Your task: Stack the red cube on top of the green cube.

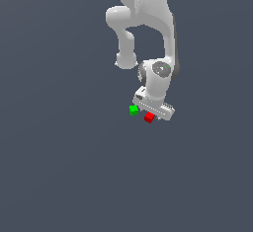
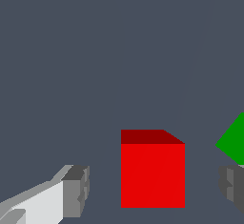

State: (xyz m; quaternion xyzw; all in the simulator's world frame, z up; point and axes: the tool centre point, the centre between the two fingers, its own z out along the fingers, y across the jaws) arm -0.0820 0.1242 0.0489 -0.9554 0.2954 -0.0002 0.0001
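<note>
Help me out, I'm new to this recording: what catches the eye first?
The red cube sits low in the wrist view, between the open gripper's grey fingertips. The green cube sits close beside it, toward the exterior view's left, and the white arm hangs over both against a plain dark floor.

Franka Panda arm, white, single: reaches down from the top of the exterior view, elbow bent, wrist pointing downward. Gripper (image 1: 152,116): low, near the floor, jaws spread apart. Wrist view: two grey-padded fingertips (image 2: 76,191) wide apart, neither touching anything
</note>
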